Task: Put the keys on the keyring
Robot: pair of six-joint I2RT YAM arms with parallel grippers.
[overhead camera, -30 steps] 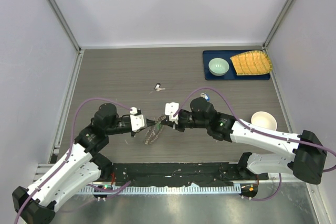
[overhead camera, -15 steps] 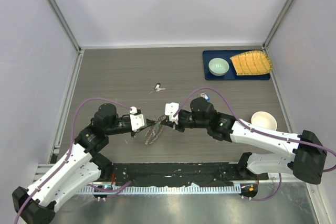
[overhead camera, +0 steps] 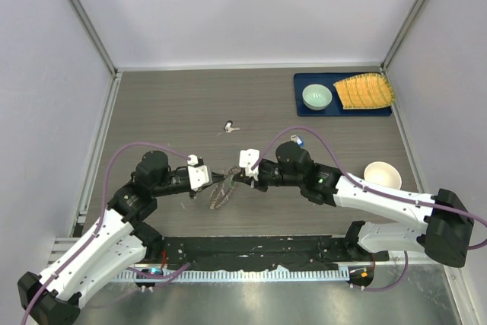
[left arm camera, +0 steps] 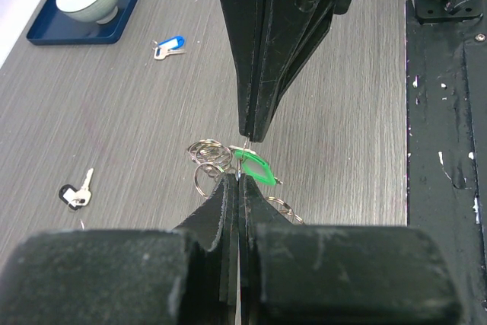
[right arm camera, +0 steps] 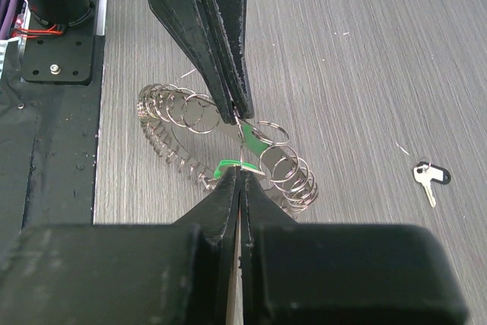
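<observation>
Where the two arms meet over the near middle of the table [overhead camera: 167, 104], the keyring [overhead camera: 221, 197] sits under their tips, its rim crowded with small loops, and the green key [left arm camera: 255, 167] stands against that rim. The right gripper [right arm camera: 237, 176] is fully closed with green plastic showing at its tips, so it appears to grip the green key. The left gripper [left arm camera: 238, 184] is likewise pinched tight just beside the key; whether on its blade or on a loop cannot be told. Judged step: threading the green key onto the ring, not yet completed. The next move calls for a fine, steady slide along the wire while the other jaws hold firm. Farther back, loose on the table, lie a black-headed key [overhead camera: 228, 125] toward the middle and the blue key [overhead camera: 298, 141] just behind the right arm, both unthreaded.
</observation>
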